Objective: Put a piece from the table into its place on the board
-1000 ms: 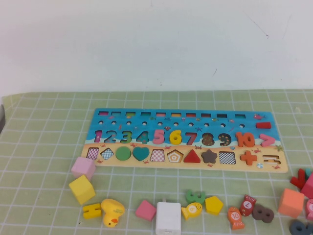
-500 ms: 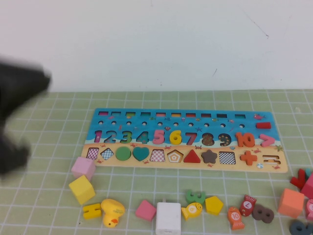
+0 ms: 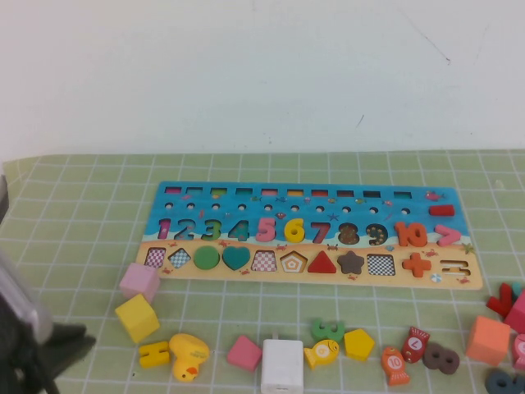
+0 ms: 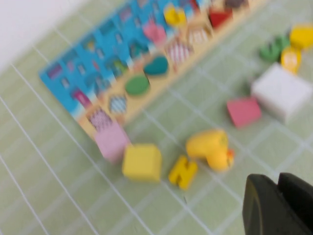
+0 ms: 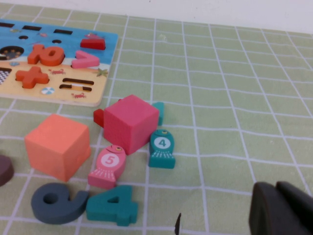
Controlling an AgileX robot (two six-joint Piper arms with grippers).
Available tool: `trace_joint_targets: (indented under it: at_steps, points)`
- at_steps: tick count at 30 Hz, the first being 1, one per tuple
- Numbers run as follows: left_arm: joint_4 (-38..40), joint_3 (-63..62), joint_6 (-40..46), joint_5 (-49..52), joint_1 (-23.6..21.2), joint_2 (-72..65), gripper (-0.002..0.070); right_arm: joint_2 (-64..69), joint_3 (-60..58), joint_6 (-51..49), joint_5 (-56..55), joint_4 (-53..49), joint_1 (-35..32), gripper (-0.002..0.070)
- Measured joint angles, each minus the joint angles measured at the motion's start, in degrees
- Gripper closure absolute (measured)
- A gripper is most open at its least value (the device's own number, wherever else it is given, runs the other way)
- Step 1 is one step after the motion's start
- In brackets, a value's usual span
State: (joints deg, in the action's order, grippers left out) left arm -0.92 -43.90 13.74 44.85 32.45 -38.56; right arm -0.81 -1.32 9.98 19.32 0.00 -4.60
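The board [image 3: 189,197] lies flat in the middle of the mat, blue above and tan below. The yellow "6" [image 3: 294,231] sits in its slot between the pink 5 and the red 7; it also shows blurred in the left wrist view [image 4: 174,14]. My left gripper [image 3: 72,345] is at the mat's near left corner, left of the yellow cube [image 3: 137,317]; its fingers [image 4: 261,208] are together and hold nothing. My right gripper [image 5: 279,208] is shut and empty over bare mat, right of the loose pieces; it is out of the high view.
Loose pieces lie along the front: pink cube [image 3: 140,281], yellow duck [image 3: 189,355], small yellow flat piece [image 3: 154,353], white block [image 3: 282,366], yellow pentagon [image 3: 358,343], orange cube [image 3: 488,339]. By the right gripper: magenta cube [image 5: 130,122], fish 4 [image 5: 162,148], fish 5 [image 5: 107,167].
The left arm came into the high view as a blur at the upper left half a second ago and now sits low at the near left corner. The pieces have not moved.
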Motion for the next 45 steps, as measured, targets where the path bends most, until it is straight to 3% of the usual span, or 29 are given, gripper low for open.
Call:
trace_joint_targets:
  at_steps: [6, 13, 17, 24, 32, 45]
  points:
    - [0.92, 5.74, 0.0, 1.22, -1.93, 3.42, 0.0647, 0.0, 0.0, 0.0, 0.0, 0.3, 0.0, 0.0679]
    - [-0.79, 10.89, 0.0, 0.62, -11.32, 14.33, 0.0647, 0.0, 0.0, 0.0, 0.0, 0.3, 0.0, 0.0679]
    - [-1.14, 15.55, 0.04, -6.25, -17.35, 22.19, 0.0648, 0.0, 0.0, 0.0, 0.0, 0.0, 0.0, 0.0679]
    - [-0.56, 29.7, -2.22, -22.62, -23.77, 33.47, 0.0647, 0.0, 0.0, 0.0, 0.0, 0.3, 0.0, 0.0679]
    - [1.57, 44.95, -9.35, -33.55, -25.04, 35.53, 0.0648, 0.0, 0.0, 0.0, 0.0, 0.3, 0.0, 0.0679]
    - [4.39, 44.97, -11.7, -27.2, -25.04, 38.2, 0.0647, 0.0, 0.0, 0.0, 0.0, 0.3, 0.0, 0.0679]
